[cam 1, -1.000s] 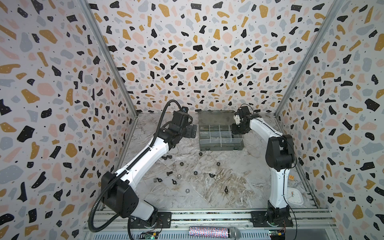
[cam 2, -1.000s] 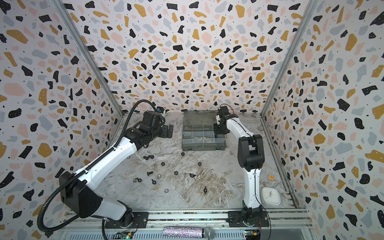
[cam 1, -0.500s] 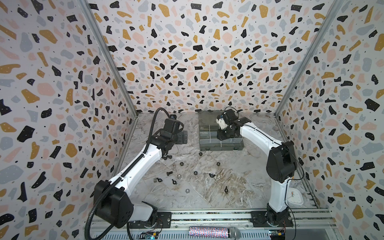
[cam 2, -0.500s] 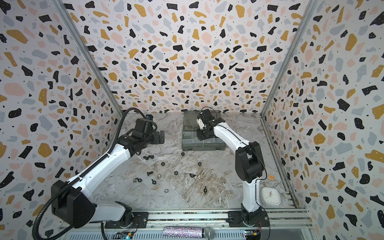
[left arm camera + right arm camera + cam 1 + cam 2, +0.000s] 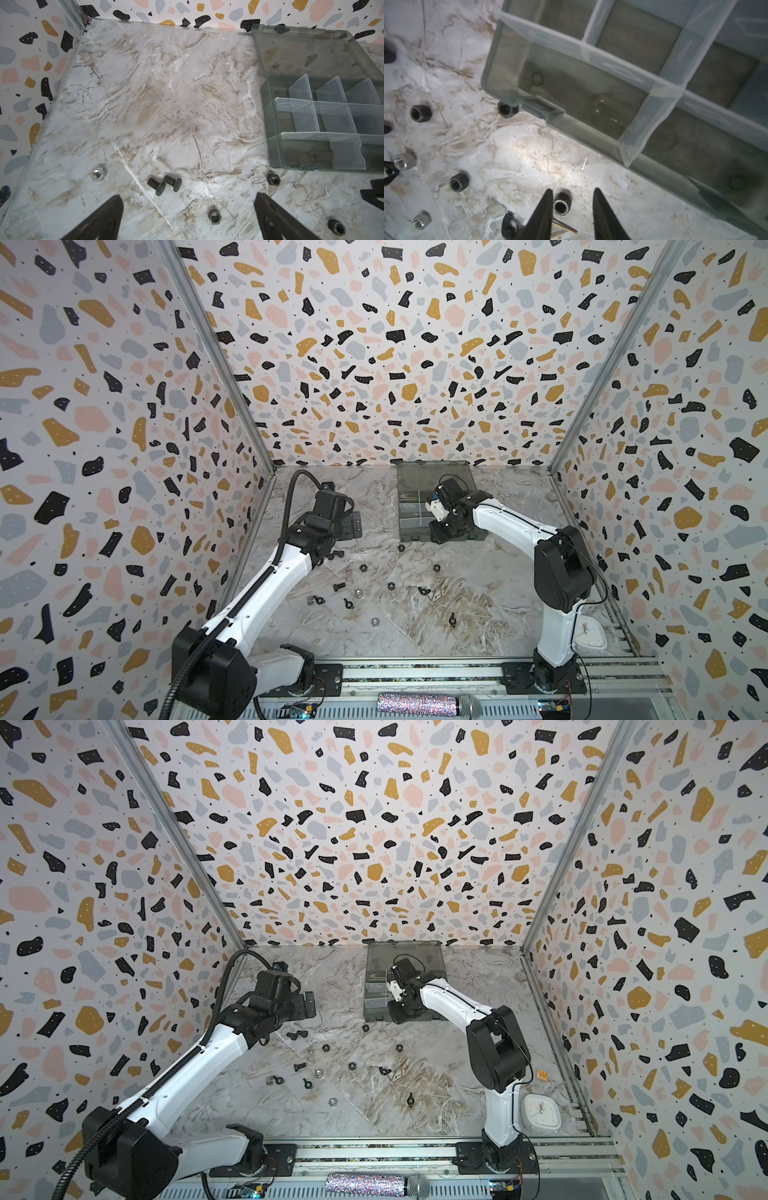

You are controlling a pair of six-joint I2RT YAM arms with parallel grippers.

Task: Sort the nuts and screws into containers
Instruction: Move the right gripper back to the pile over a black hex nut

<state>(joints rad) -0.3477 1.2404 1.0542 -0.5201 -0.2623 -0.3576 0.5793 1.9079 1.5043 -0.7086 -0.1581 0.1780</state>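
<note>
Right, my right claw [image 5: 572, 189] hangs narrow, empty, sighting a black nut [image 5: 560, 205]: hard, probably slick and light, so I'd pinch across its flats.

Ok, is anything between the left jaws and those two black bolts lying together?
Nothing visible does. The left gripper hangs open above the table, and only bare marble shows between it and the two black bolts.
</note>
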